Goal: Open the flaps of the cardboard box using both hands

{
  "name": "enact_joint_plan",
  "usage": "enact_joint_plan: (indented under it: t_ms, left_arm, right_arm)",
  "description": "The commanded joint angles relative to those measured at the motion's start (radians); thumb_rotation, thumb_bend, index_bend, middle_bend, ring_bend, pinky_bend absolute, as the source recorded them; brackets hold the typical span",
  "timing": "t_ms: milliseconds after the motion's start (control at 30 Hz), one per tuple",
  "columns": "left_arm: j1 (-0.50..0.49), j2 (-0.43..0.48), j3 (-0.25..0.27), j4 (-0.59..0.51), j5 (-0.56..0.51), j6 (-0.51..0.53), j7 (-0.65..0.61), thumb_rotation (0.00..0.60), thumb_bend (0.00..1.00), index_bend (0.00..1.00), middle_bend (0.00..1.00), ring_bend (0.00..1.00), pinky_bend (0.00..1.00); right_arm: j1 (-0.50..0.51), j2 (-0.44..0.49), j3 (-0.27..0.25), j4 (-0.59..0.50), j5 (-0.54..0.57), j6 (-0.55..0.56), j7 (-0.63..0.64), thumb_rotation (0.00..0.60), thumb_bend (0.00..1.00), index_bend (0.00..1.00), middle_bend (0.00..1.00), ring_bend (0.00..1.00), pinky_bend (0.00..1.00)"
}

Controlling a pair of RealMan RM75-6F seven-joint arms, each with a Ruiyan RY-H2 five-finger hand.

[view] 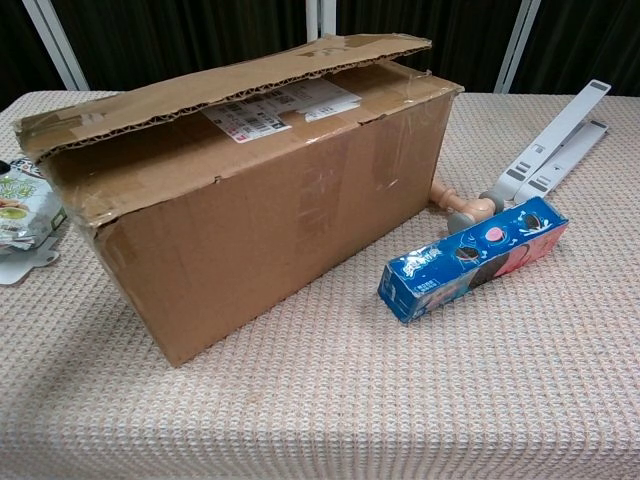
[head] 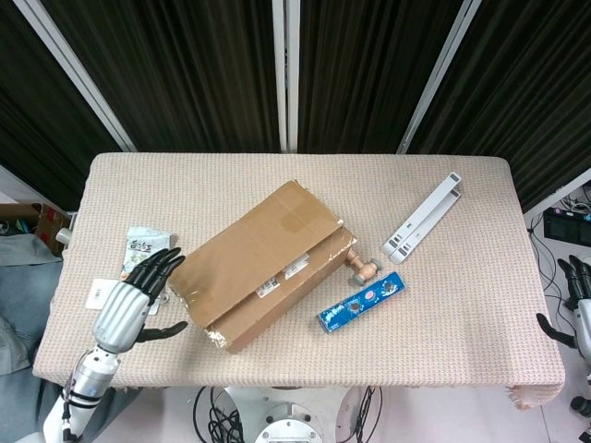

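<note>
The task is barely begun, by my reading. The long brown cardboard box [head: 261, 266] lies diagonally near the middle of the beige woven-cloth table [head: 462, 314], its near end toward the front-left corner and its far end pointing toward the back edge. Its two long top flaps are folded down; in the chest view the upper flap [view: 230, 80] sits slightly lifted along its corrugated edge, with a white shipping label showing in the gap, but neither flap is opened out.

The left hand [head: 134, 300], silver-backed with black fingers, hovers over the table's front-left area just beside the box's near-left end. Its fingers are spread apart and hold nothing; whether the fingertips touch the cardboard I cannot tell. It partly covers a green-and-white snack packet [head: 143, 247] lying by the left edge.

The right hand [head: 580, 300] shows only at the frame's right border, well beyond the table's right edge, dark fingers apart and empty.

Both flaps remain to be lifted, and the right hand has the whole approach left.

Toward the right half of the table lie a blue rectangular biscuit carton [head: 362, 303], a small wooden pin-shaped piece [head: 362, 269] beside the box, and a white folding stand [head: 423, 219].
</note>
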State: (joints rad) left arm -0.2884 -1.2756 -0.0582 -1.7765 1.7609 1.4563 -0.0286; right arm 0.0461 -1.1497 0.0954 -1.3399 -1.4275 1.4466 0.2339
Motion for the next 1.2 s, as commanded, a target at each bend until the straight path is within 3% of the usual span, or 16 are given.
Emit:
enact_joint_plan:
  t_ms: [33,733,967,1200]
  left_arm:
    - [-0.005,-0.005,-0.001,-0.001,-0.004,0.002,-0.015,0.600,0.00,0.00,0.05,0.08,0.18]
    - [-0.041,-0.058,-0.013,0.004,-0.012,0.003,-0.011,0.600,0.00,0.00,0.05,0.08,0.18]
    - [-0.046,-0.099,-0.049,0.014,-0.017,0.046,0.013,0.600,0.00,0.00,0.05,0.08,0.18]
    - [-0.061,-0.171,-0.128,0.033,-0.068,0.087,0.112,0.600,0.02,0.00,0.05,0.08,0.18]
  right_arm:
    - [0.000,0.001,0.001,0.000,0.004,-0.003,-0.001,0.600,0.18,0.00,0.00,0.00,0.00]
    - [0.006,-0.001,-0.001,0.012,0.009,-0.025,0.008,0.600,0.18,0.00,0.00,0.00,0.00]
    - [0.006,-0.005,0.000,0.025,0.012,-0.029,0.020,0.600,0.18,0.00,0.00,0.00,0.00]
    - [0.007,-0.010,-0.001,0.031,0.009,-0.030,0.023,0.600,0.18,0.00,0.00,0.00,0.00]
